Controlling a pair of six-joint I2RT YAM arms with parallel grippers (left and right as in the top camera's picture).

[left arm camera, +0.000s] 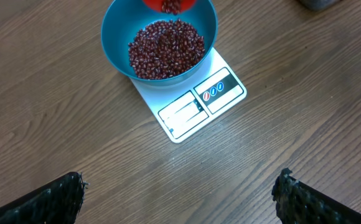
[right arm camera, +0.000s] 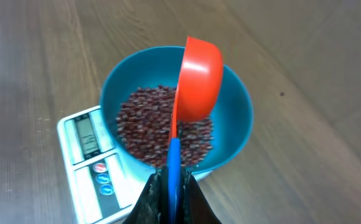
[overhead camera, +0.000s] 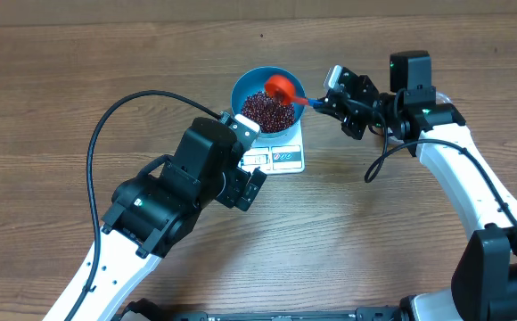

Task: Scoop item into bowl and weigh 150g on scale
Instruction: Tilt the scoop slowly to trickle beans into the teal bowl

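The blue bowl (overhead camera: 248, 85) stands on the white scale (overhead camera: 285, 157) and holds a heap of dark red beans (overhead camera: 267, 111). My right gripper (overhead camera: 327, 100) is shut on the blue handle of an orange-red scoop (overhead camera: 283, 87), which hangs tipped on its side over the bowl. In the right wrist view the scoop (right arm camera: 197, 79) is above the beans (right arm camera: 143, 121) inside the bowl (right arm camera: 238, 121), with the scale (right arm camera: 81, 186) to the left. My left gripper (left arm camera: 179, 196) is open over bare wood, short of the scale (left arm camera: 193, 112) and bowl (left arm camera: 115, 40); beans (left arm camera: 165, 50) spill from the scoop's lip at the top edge.
The wooden table (overhead camera: 80, 80) runs all round the scale. My left arm (overhead camera: 178, 183) lies just front-left of the scale, its cable arching over the table. My right arm (overhead camera: 472, 169) reaches in from the right. A dark object shows at the left wrist view's top right corner (left arm camera: 317, 4).
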